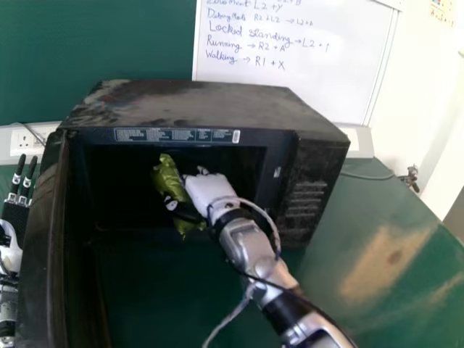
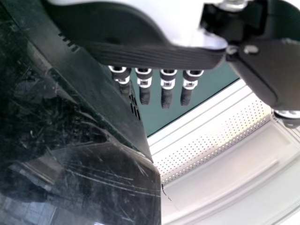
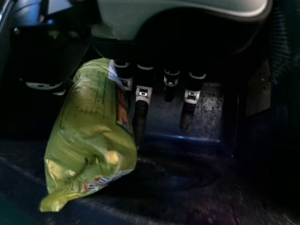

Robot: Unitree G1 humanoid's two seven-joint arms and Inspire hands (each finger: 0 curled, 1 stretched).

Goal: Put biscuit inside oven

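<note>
Evidently, the placing step is being worked on: the right hand (image 1: 210,188) is pinching the biscuit (image 1: 168,177) between thumb and fingers, with the packet hanging tilted within the mouth of the oven (image 1: 210,105). The door (image 1: 45,239) is standing open, and beyond it the left hand (image 1: 11,254) is idling with its fingers straight. Judging by this pose, the next move is calling for easing the packet deeper, lowering it until something is supporting it, then spreading thumb and fingers before backing out. Its slick wrapper may be clinging to the thumb, so dragging it outward is looking like the main risk.
</note>
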